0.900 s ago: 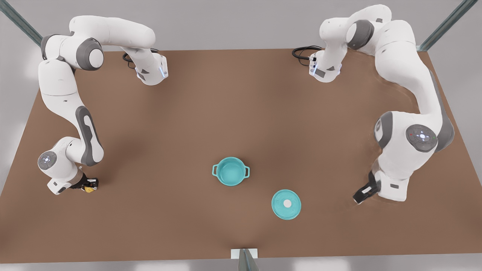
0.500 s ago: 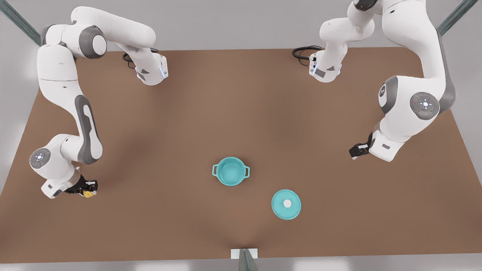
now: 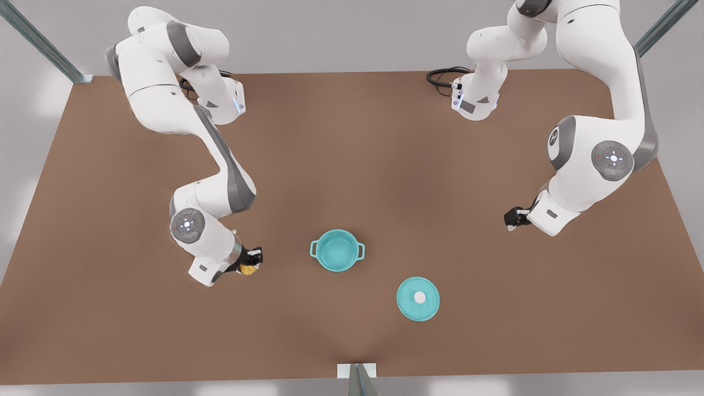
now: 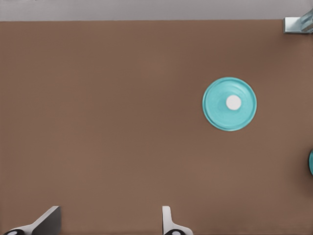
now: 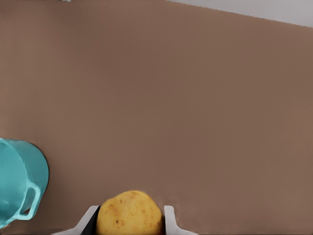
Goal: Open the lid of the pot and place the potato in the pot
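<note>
We carry the potato (image 3: 249,269) toward the pot (image 3: 336,250).
Right gripper (image 3: 253,262) pinches it beside the pot; lid (image 3: 418,298) off; left gripper (image 3: 510,218) waits, fingers spread. Next: over the rim, release.

Between my right gripper (image 3: 254,263) and the pot (image 3: 336,250) I see only bare bench (image 3: 352,154). The pot lid (image 3: 418,298) lies apart nearer the front edge. My left gripper (image 3: 510,219) hangs toward the other side edge, jaws apart.
</note>
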Available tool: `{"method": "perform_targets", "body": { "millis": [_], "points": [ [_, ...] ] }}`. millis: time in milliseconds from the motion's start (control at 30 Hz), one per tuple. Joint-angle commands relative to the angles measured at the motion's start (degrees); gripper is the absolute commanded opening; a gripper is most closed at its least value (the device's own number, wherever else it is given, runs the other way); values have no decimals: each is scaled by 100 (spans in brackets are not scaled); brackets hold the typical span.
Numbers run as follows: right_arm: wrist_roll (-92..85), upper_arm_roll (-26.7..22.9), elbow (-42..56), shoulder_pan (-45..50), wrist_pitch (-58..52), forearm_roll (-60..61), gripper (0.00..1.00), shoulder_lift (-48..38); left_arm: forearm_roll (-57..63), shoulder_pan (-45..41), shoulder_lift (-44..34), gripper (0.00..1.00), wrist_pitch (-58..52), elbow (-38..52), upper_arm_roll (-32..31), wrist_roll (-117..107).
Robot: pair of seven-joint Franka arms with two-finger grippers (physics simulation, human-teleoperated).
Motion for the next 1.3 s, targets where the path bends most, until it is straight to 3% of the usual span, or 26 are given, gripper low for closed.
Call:
{"method": "perform_targets", "body": {
  "millis": [0,200,467,667,700,733,867,933,1033,1067,1100,1133,1167,1267],
  "points": [
    [4830,37,116,355,-477,-50,55,41,3,-9,-19,100,-1,3,-3,790],
    [6552,29,1171,1604,-223,-50,55,867,12,-53,-19,100,-1,12,-29,658],
    [6685,-24,1399,1885,586,-76,55,1641,12,-61,24,100,-1,3,-29,649],
    [6729,-428,1962,2158,789,-76,56,2133,21,-61,24,100,7,12,-38,649],
    [6720,-420,1962,2158,789,-76,70,2133,21,-61,33,100,7,12,-38,641],
    [6693,-420,1962,2158,789,-76,100,2133,21,-61,33,100,7,12,-38,641],
    [6649,-490,1953,2140,710,-94,100,2054,12,-70,104,100,25,38,-47,412],
    [5931,-508,1935,1772,-80,-94,100,1554,3,-70,104,100,7,64,-56,447],
    [2617,-490,1822,119,-2014,-85,100,622,-331,-26,68,100,16,100,-100,430],
    [1615,-481,962,-426,-1989,-94,100,60,-349,-9,68,100,16,100,-74,474],
    [1210,-481,-154,-716,-1252,-181,100,-520,-331,9,-28,100,-97,73,-47,456],
    [621,-481,-728,-1050,-907,-173,100,-811,-191,35,-168,100,-686,82,137,482],
    [50,-481,-719,-1366,-925,-173,100,-820,-243,62,-309,100,-1100,82,401,518],
    [-417,-481,-693,-1701,-1021,-146,100,-873,-278,79,-318,100,-1091,99,428,500]
  ]
}}
